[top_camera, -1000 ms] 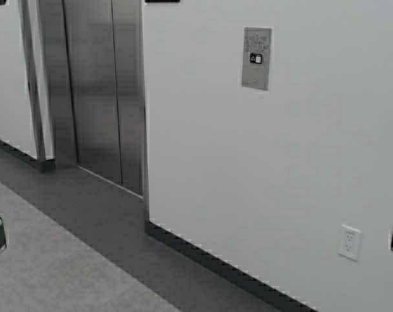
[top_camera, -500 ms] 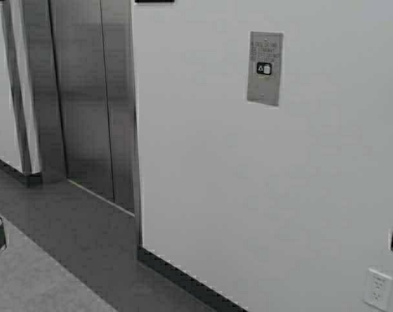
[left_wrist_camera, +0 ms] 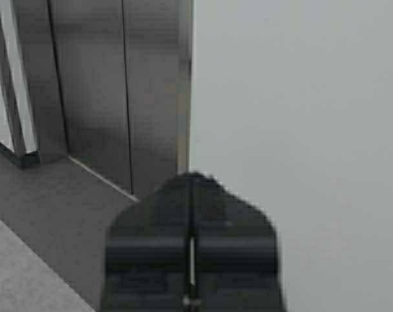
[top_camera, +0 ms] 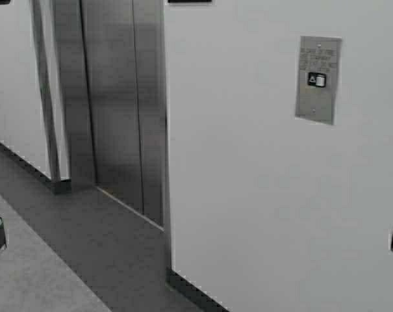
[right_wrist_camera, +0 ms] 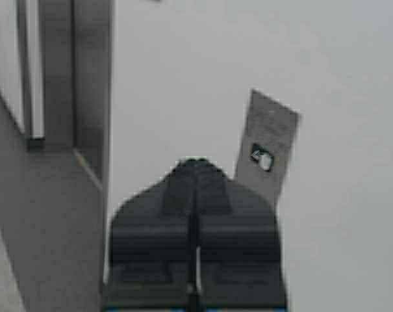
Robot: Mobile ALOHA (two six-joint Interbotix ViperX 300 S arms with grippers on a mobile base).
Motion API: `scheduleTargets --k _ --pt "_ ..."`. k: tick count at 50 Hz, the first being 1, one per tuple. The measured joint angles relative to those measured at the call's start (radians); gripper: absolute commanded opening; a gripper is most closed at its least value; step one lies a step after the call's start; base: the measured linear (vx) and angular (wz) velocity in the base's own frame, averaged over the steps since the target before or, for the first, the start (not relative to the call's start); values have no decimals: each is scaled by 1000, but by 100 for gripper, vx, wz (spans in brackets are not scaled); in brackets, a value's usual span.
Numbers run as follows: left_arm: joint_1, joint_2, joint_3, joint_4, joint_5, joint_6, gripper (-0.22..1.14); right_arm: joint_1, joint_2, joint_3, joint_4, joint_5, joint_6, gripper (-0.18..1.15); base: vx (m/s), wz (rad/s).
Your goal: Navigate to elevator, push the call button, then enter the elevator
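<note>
The elevator (top_camera: 118,104) has brushed steel sliding doors, shut, at the upper left of the high view, set back in a white wall. The call button (top_camera: 316,80) is a small white square beside a dark label with a white triangle on a steel wall plate (top_camera: 318,97) at the upper right. In the right wrist view my right gripper (right_wrist_camera: 195,162) is shut and empty, short of the wall, with the call button (right_wrist_camera: 262,158) just beside its tips. My left gripper (left_wrist_camera: 192,177) is shut and empty, facing the elevator (left_wrist_camera: 125,91) door frame edge.
A white wall (top_camera: 248,195) fills the right half of the high view, with a dark baseboard (top_camera: 193,291) at its foot. Dark grey floor (top_camera: 86,247) runs along the wall to the elevator threshold. A steel frame post (top_camera: 45,91) stands left of the doors.
The robot has moved: the call button plate has shifted right and lower in the high view, and the wall outlet has dropped out of view. The elevator doors stay shut.
</note>
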Motion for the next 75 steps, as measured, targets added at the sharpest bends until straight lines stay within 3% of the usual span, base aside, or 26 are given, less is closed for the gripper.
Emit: scheduleTargets --k 26,41,52,64,75 --pt "-23 -63 3 0 0 -15 3 124 118 -100 -118 324 0 5 31 4" --pt "-40 -132 18 -2 25 -17 3 245 121 -150 -247 635 0 6 26 1" --pt "-40 -133 17 -9 32 -20 3 305 229 -225 -322 868 2 6 18 4" --pt "-38 -140 15 -26 34 -23 3 410 457 -341 -502 1167 80 6 9 4" --pt "-40 -153 15 -31 55 -23 3 469 643 -362 -775 1281 313 6 3 3"
